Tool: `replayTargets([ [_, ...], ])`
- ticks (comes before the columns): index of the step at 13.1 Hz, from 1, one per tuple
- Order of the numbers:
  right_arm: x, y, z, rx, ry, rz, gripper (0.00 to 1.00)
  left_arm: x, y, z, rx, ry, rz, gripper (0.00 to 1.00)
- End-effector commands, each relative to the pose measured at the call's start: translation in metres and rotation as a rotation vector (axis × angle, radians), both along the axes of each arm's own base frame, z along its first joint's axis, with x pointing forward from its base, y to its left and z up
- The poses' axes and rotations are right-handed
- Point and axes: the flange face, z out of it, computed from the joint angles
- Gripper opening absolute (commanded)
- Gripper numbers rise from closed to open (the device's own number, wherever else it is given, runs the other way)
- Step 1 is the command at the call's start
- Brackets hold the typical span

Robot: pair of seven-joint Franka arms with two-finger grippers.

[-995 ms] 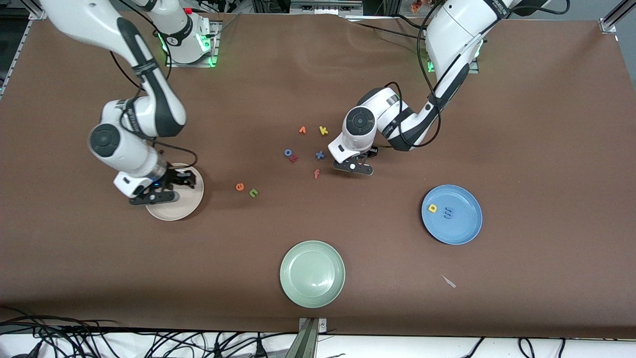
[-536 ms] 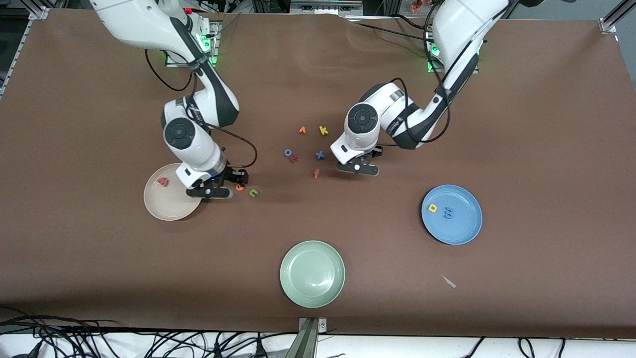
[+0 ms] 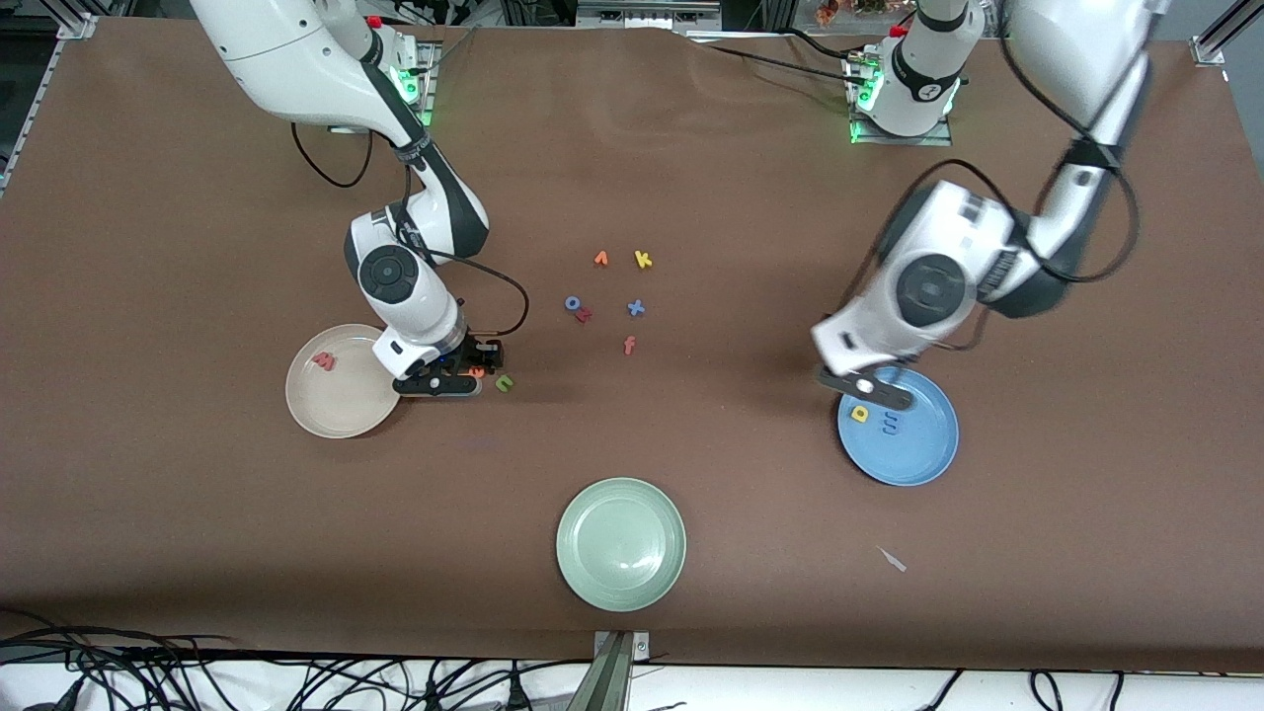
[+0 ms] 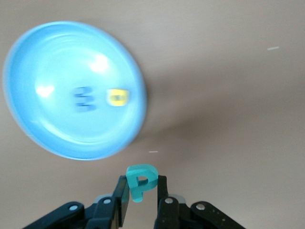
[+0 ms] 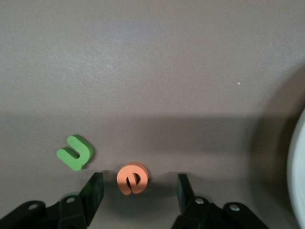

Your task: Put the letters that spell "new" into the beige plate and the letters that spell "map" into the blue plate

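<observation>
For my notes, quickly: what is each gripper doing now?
Left gripper: shut on the teal p, over the blue plate's rim.
Right gripper: open around the orange e.

1. Three plates: beige plate [image 3: 341, 410], blue plate [image 3: 923, 459], green plate [image 3: 620, 543].
2. Twelve foam letters [image 3: 643, 260]: eight on the tabletop [image 3: 750, 553], three in plates, one teal p [image 4: 141, 181] aloft.
3. Two hands: left hand [image 4: 142, 185], right hand [image 5: 138, 185].

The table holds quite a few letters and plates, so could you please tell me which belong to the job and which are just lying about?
Part of the job:
- pink w in the beige plate
- orange e, between the open right gripper fingers
- green n
- teal p, held by the left gripper
- yellow a, blue m in the blue plate

Just lying about:
- pale green plate
- yellow k
- blue x
- salmon f
</observation>
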Motion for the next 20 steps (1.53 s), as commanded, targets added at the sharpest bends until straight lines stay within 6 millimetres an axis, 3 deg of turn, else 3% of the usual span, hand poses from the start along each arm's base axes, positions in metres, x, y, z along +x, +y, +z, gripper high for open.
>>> replayTargets([
  [1, -0.005, -0.002, -0.004, -0.003, -0.017, 0.006, 0.65, 0.028, 0.062, -0.037, -0.034, -0.048, -0.035, 0.00],
  [3, -0.005, -0.002, -0.004, -0.003, -0.017, 0.006, 0.49, 0.040, 0.086, -0.072, -0.010, -0.102, -0.063, 0.00],
  [4, -0.005, -0.002, -0.003, -0.002, -0.018, 0.008, 0.40, 0.050, 0.099, -0.078, -0.007, -0.136, -0.055, 0.00],
  [5, -0.005, -0.002, -0.003, -0.003, -0.017, 0.011, 0.27, 0.057, 0.108, -0.082, -0.012, -0.146, -0.042, 0.22],
  [6, -0.005, -0.002, -0.001, -0.004, -0.017, 0.015, 0.19, 0.061, 0.108, -0.080, -0.014, -0.154, -0.036, 0.67],
  [7, -0.002, -0.005, 0.003, -0.004, -0.024, 0.026, 0.19, 0.068, 0.113, -0.067, -0.015, -0.173, -0.034, 1.00],
  [10, 0.015, -0.040, 0.037, -0.024, -0.009, 0.070, 0.17, 0.080, 0.122, -0.007, 0.004, -0.205, 0.001, 1.00],
  [13, 0.031, -0.108, 0.080, -0.052, 0.032, 0.182, 0.17, 0.084, 0.109, 0.087, 0.007, -0.269, 0.019, 1.00],
  [15, 0.032, -0.160, 0.088, -0.062, 0.076, 0.238, 0.17, 0.079, 0.106, 0.127, -0.060, -0.213, 0.086, 1.00],
  [16, 0.024, -0.178, 0.079, -0.062, 0.097, 0.236, 0.19, 0.069, 0.091, 0.165, -0.103, -0.219, 0.109, 1.00],
  [17, 0.018, -0.184, 0.073, -0.060, 0.099, 0.220, 0.27, 0.058, 0.087, 0.193, -0.113, -0.246, 0.121, 1.00],
  [18, 0.015, -0.185, 0.069, -0.058, 0.091, 0.210, 0.44, 0.043, 0.097, 0.229, -0.087, -0.286, 0.143, 1.00],
  [19, 0.015, -0.184, 0.068, -0.056, 0.088, 0.196, 0.70, 0.023, 0.091, 0.251, -0.069, -0.303, 0.140, 1.00],
  [20, 0.016, -0.183, 0.069, -0.051, 0.087, 0.170, 0.75, 0.008, 0.099, 0.266, -0.081, -0.299, 0.172, 1.00],
])
